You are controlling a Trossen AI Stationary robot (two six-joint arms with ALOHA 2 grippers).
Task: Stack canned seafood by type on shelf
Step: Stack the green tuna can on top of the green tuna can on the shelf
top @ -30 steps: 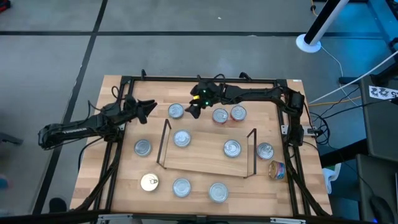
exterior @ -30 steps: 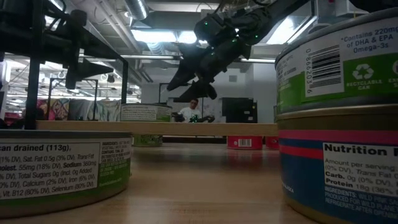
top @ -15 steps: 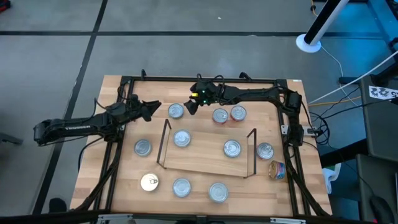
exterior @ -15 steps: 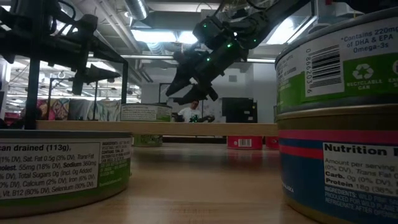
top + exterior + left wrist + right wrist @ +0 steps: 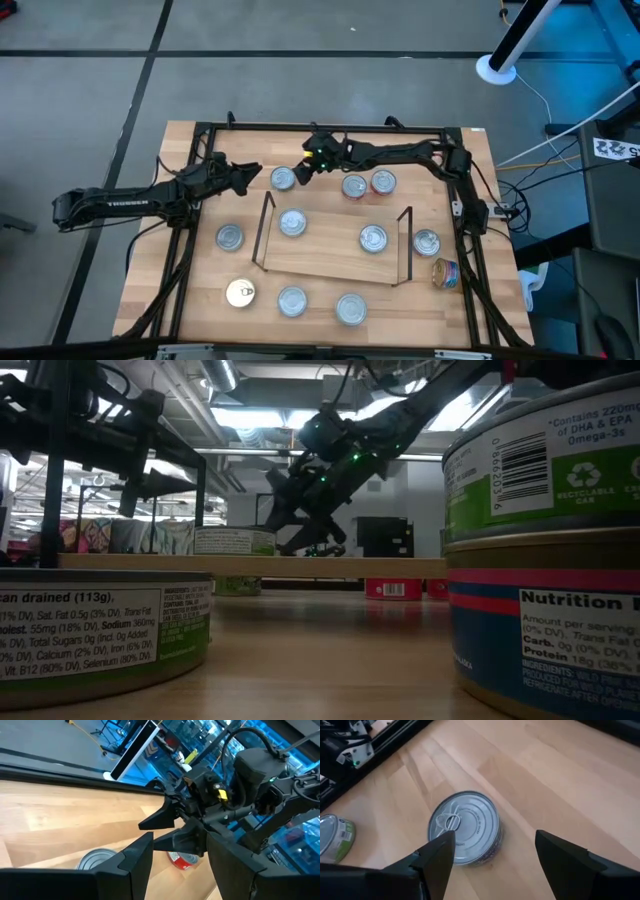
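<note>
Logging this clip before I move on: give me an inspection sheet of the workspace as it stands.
Surface: wooden table, black frame along its edges.
Job's things: shelf mid-table with two tins on its board; ten more tins lie around it, one gold-topped tin near the front left, one on its side at the right.
Clutter: nothing seen.
Grippers: left gripper open, empty, at the table's back left; right gripper open, empty, poised over the back tin.
Cables: white cable on the floor to the right; dark leads at the table's right edge.
Surroundings: grey floor, a white pole base; ceiling lights in the low view.
</note>
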